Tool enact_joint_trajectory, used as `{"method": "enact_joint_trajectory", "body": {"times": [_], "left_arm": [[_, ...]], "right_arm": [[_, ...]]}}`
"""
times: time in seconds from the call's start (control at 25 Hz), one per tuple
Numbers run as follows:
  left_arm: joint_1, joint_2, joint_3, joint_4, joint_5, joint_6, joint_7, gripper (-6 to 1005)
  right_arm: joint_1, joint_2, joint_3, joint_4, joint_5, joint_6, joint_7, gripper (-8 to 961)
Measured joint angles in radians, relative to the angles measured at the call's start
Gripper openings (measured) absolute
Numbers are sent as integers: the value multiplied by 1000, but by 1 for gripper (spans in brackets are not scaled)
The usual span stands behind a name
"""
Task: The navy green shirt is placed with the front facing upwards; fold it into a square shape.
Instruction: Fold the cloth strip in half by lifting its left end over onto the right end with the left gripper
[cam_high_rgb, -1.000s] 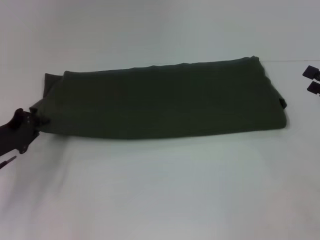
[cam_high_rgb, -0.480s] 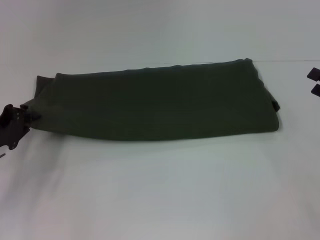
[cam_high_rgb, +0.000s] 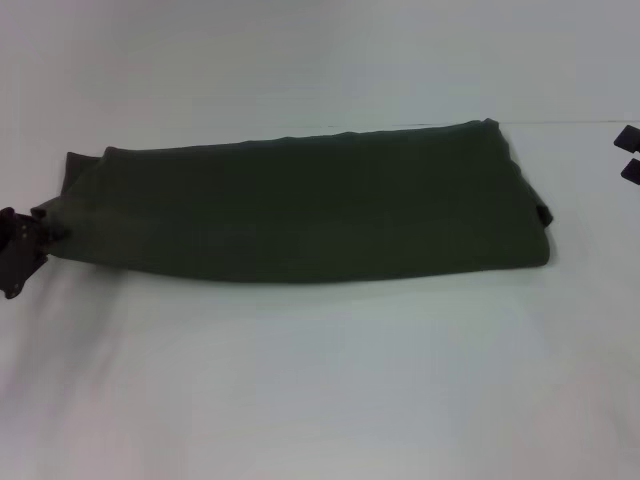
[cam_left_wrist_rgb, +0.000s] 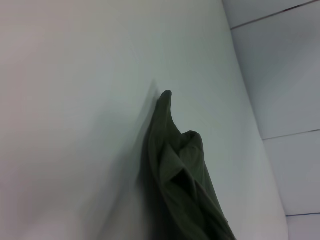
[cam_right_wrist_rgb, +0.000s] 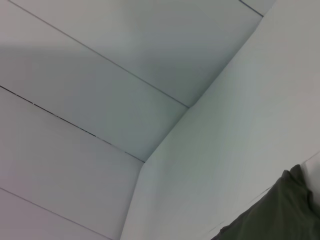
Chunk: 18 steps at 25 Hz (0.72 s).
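White table under everything, pale wall behind. Head view: the navy green shirt already folded into a long band, lying across the middle of the table nearer the far edge, long axis running from the left edge toward the right edge, the right end sitting slightly farther back. No lettering or collar showing, so front turned inside. Judged about halfway: lengthwise folding done, crosswise folds into a square not yet made. Left gripper at the table's left edge, pressed together on the shirt's near left corner, the cloth pulled out to a point there. Right gripper just inside the right edge, well apart from the shirt's right end; fingers spread.

Left wrist view: bunched cloth rising from the white surface, one corner standing up to a tip, folds gathered below it; own fingers not visible here.

Right wrist view: mostly wall panels and table, only one corner of the shirt entering, flat on the surface.
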Motion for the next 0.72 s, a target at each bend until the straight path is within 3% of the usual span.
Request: {"method": "enact_joint_trajectory", "body": {"times": [0.2,0.72], "left_arm": [[11,8,-17,22,23,-7,-3,13],[26,46,-178,52,161,-10,-7,12]], "right_arm": [[1,1,1,0,1,4,1,727],[0,-2,3,-1,2,6,0,725]]}}
